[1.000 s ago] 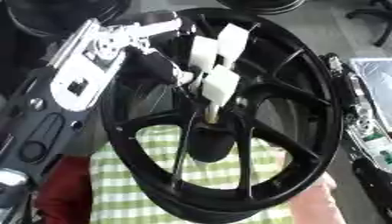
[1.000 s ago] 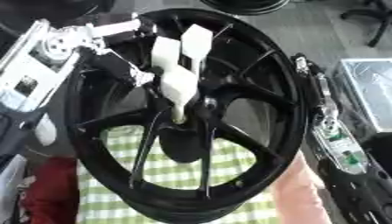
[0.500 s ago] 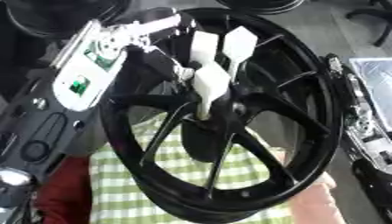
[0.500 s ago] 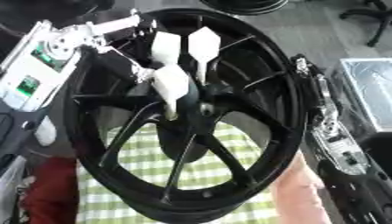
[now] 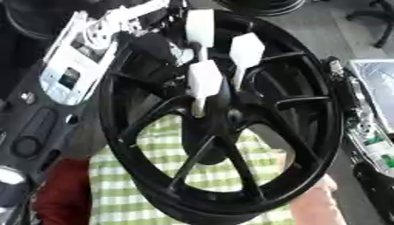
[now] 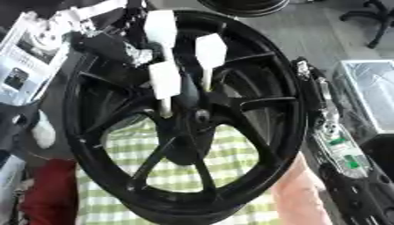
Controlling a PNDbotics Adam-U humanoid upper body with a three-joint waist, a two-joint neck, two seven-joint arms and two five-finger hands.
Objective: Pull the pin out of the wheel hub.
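A black spoked wheel (image 5: 308,145) lies flat and fills both views. Its hub (image 5: 229,117) sits at the centre. My left hand (image 5: 85,57), white and silver, reaches in from the upper left. Its fingers reach in beside white-headed pegs at the hub. A thin pale pin (image 5: 198,107) shows under the lowest white peg head, just left of the hub hole. My right hand (image 6: 332,127) lies along the wheel's right rim, and its grip is hidden.
A green-and-white checked cloth (image 5: 138,176) lies under the wheel. A dark red object (image 6: 50,193) sits at the lower left. A pale pink shape (image 6: 296,197) touches the rim at the lower right. A grey tray (image 6: 369,96) stands at the right edge.
My left hand has lifted a little and the white-headed peg at its fingers has risen. The wheel has turned slightly to the right.
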